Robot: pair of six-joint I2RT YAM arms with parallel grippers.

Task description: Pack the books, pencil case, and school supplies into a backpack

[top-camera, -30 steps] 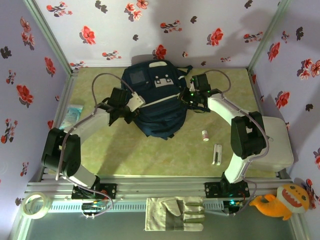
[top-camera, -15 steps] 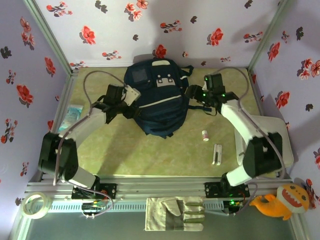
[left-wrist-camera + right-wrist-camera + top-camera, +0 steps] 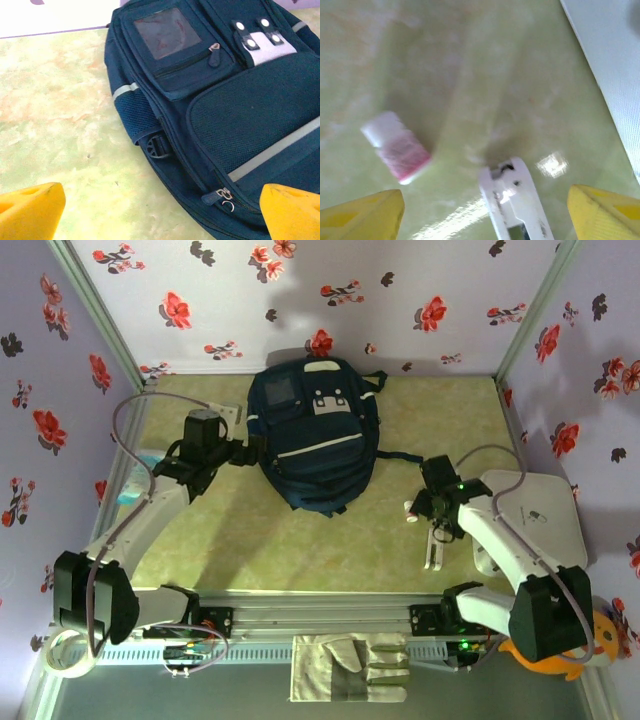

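The dark navy backpack (image 3: 315, 435) lies flat in the middle of the table, its zipped front pockets up (image 3: 220, 100). My left gripper (image 3: 243, 450) is open just off the bag's left side, with its yellow fingertips (image 3: 30, 210) spread over the mat and the bag's edge, holding nothing. My right gripper (image 3: 438, 525) is open low over the school supplies at the near right. The slim white bar (image 3: 515, 205) lies between its fingertips (image 3: 605, 212), and the small white tube with a pink end (image 3: 395, 145) sits to the left. The books and the pencil case are out of view.
A pale blue packet (image 3: 140, 475) lies by the left wall. A white tray (image 3: 540, 520) sits at the right, close to my right arm. A glove (image 3: 350, 668), a tape roll (image 3: 70, 650) and an orange plush toy (image 3: 565, 640) lie off the table's front edge.
Both grippers opened and left the backpack. The left one drew back to the left. The right one swung toward the near right, down over the white bar and tube.
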